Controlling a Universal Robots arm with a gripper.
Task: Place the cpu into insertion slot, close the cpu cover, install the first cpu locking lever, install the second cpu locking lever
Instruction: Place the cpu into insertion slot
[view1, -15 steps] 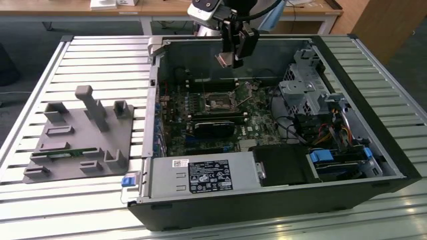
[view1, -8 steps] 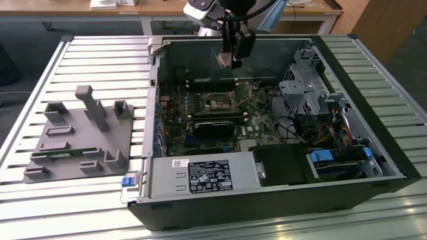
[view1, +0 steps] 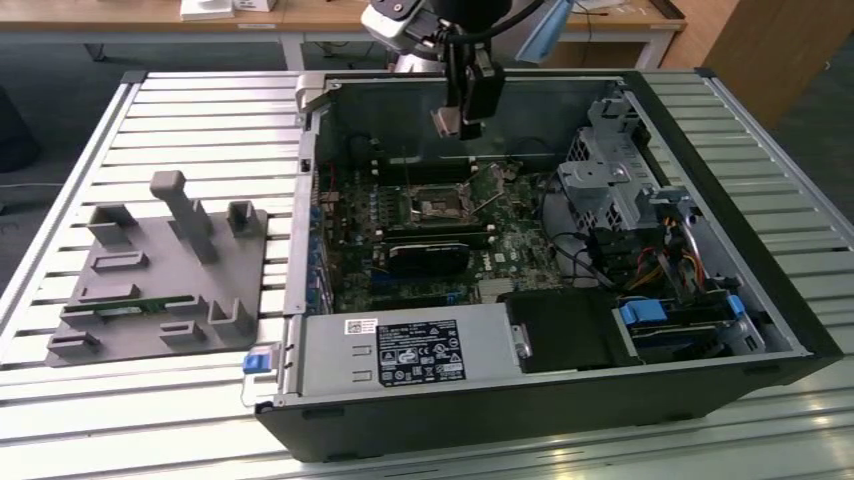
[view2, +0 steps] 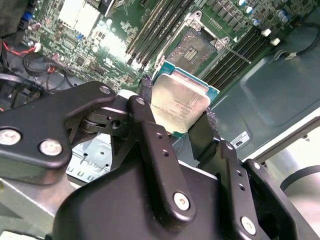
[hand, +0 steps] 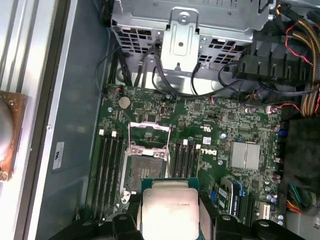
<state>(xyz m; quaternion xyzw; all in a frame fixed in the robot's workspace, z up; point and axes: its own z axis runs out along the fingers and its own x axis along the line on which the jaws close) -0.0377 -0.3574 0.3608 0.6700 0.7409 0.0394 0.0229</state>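
Note:
My gripper (view1: 455, 118) hangs over the open computer case, shut on the cpu (view1: 446, 122), a pale silver square chip. Both wrist views show the black fingers (view2: 145, 102) clamping the cpu (view2: 180, 100) by two opposite edges. It hangs in the air above the motherboard, not touching it. Below lies the insertion slot (hand: 145, 167), a square socket with a dark centre, uncovered. The cpu cover (hand: 149, 134) stands flipped open at one side of the slot (view2: 192, 47). A thin metal locking lever (view2: 235, 52) sticks out beside the socket. In the first wrist view the cpu (hand: 170, 210) sits just short of the slot.
Long black memory slots (hand: 107, 170) flank the socket. A black graphics card (view1: 427, 255) lies in front of it, a metal drive cage (view1: 607, 185) and cables to the exterior view's right. A grey fixture (view1: 154, 265) stands on the slatted table outside the case.

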